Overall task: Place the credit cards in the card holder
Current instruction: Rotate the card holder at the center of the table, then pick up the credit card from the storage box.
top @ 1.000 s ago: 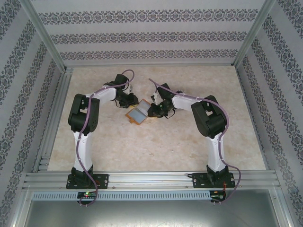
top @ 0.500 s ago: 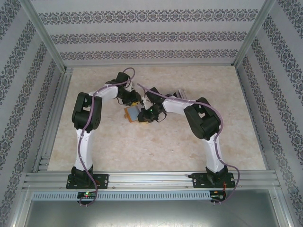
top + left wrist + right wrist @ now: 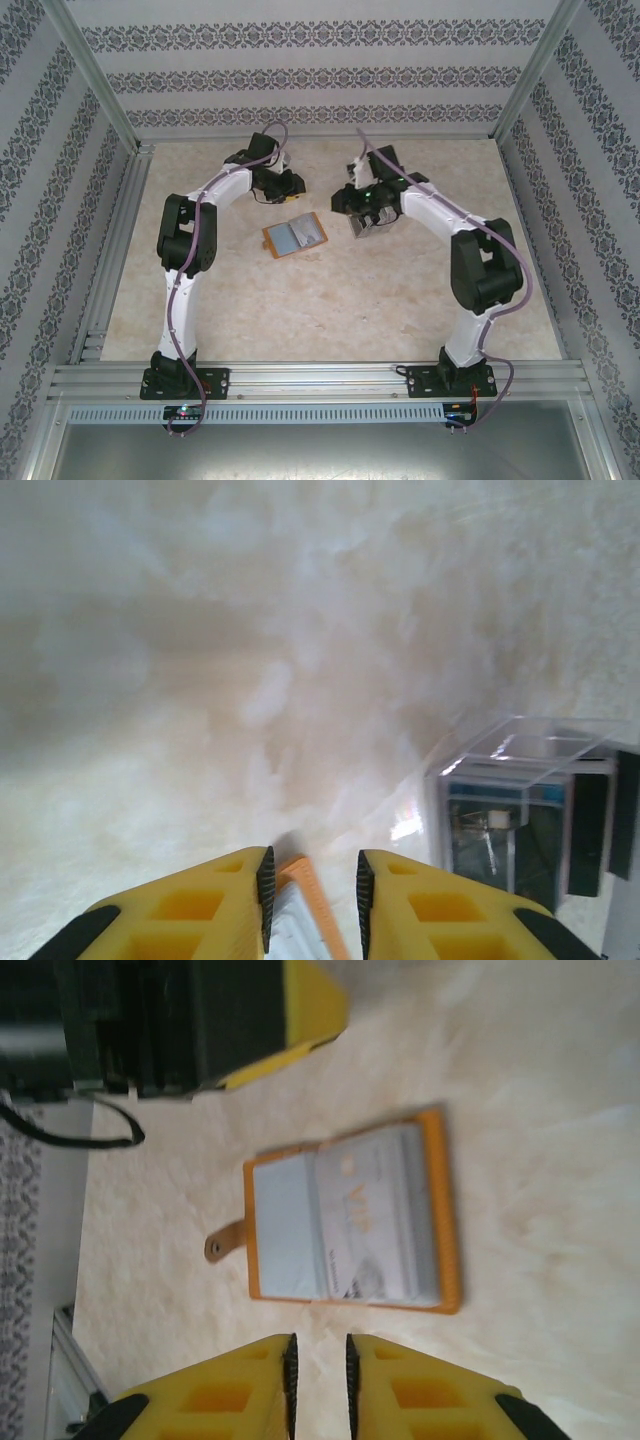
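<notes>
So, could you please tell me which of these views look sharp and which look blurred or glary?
Top view: evenly lit and sharp. Left wrist: table blurred, bright glint beside the clear box. Right wrist: wallet fairly sharp, yellow fingers sharp.

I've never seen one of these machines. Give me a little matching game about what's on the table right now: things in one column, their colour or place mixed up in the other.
Things:
1. card holder
2. credit card
3. right gripper
4. table

Descriptions:
A. pale, marbled surface
B. yellow, slightly open, holding nothing
C. orange-tan, lying open and flat
D. grey-blue, lying inside the opened wallet

Pairs: 1-C, 2-D, 3-B, 4-A
</notes>
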Robot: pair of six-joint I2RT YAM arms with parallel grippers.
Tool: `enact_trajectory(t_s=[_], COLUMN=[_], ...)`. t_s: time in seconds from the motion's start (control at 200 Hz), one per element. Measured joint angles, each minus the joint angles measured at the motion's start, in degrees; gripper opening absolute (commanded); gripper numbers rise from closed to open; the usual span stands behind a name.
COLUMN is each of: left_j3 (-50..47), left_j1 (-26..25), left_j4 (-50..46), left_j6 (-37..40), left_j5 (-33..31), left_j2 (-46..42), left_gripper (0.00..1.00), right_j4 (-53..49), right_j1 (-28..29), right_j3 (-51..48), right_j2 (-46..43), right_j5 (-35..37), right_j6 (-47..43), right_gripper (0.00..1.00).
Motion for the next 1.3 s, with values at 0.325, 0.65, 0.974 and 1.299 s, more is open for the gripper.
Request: enact_trajectory(t_s=[0.325, 0.65, 0.974, 1.299], left_j3=[7.13, 9.81, 10.6, 10.71], left_j1=[-3.23, -8.35, -11.87, -13.9], left_j4=[0.13, 1.77, 2.19, 2.73], left_j6=[-3.56, -7.58, -9.94, -10.78], left_j5=[1.99, 4.0, 5.05, 5.29], left_j2=[0.37, 4.09, 6.6, 8.5], left_gripper=[0.32, 0.33, 0.33, 0.33], right_j4=[-2.6, -7.67, -10.29, -16.61], right_j1=[-9.29, -14.8, -15.04, -15.04], right_j3=[-0.33, 0.44, 5.95, 13.0], right_j2=[-1.2, -1.09, 3.45, 8.39], right_j5=[4.07, 9.62, 10.01, 10.32], right_j6=[-3.37, -8.46, -10.67, -13.7], right_gripper=[0.28, 0.28, 0.29, 0.31])
